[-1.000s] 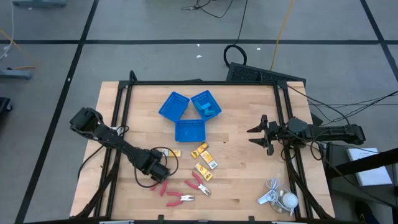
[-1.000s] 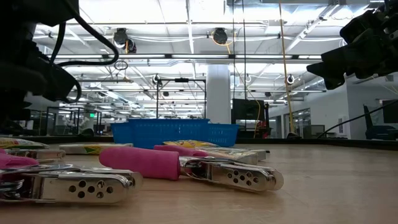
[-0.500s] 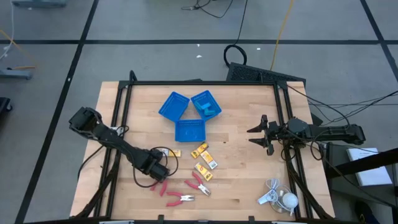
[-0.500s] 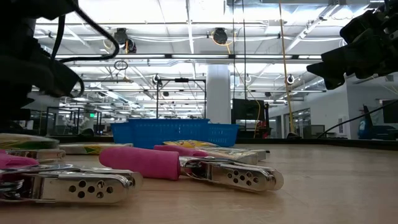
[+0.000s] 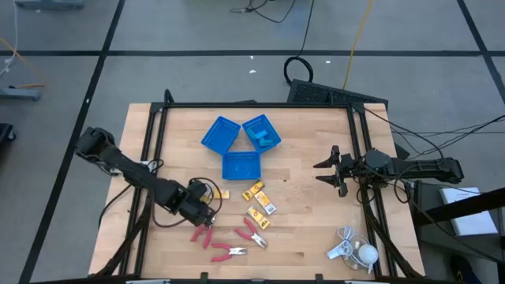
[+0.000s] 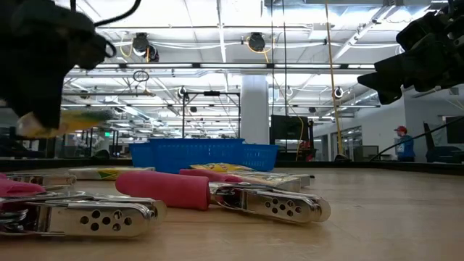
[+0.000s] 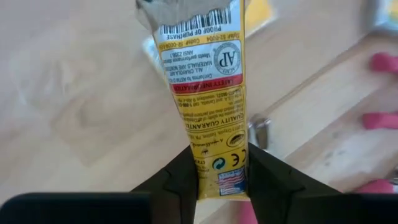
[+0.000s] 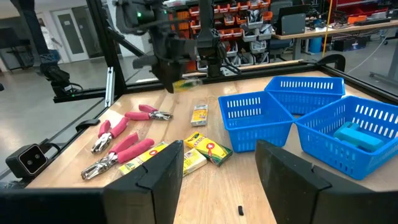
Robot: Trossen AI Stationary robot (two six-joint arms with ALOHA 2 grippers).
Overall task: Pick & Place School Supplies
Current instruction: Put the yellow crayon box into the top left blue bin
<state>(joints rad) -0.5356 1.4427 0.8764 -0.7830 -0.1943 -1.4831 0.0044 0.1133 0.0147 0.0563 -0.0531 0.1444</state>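
The left hand (image 5: 207, 211) hangs above the tabletop's near-left part, fingers pinched together. The right hand (image 5: 326, 171) waits at the right edge, fingers seemingly apart.

We see a yellow packet (image 7: 211, 112) between the black fingers of the left gripper (image 7: 221, 177), carrying a white barcode label, a red band and small black print. Lower centre in the high view, more yellow-orange packets (image 5: 259, 207) with white labels lie on the pale, light-brown wooden table (image 5: 308, 158). Beside them, the pliers (image 5: 251, 233) have pinkish-red handles and silvery metal heads. Upper centre, three bright blue trays (image 5: 241, 146) have ribbed, slotted walls; one holds light-blue oblong pieces (image 8: 357, 135). At lower right lies a white corded gadget (image 5: 353, 251). Both arms and the right gripper (image 5: 330, 170) are black.
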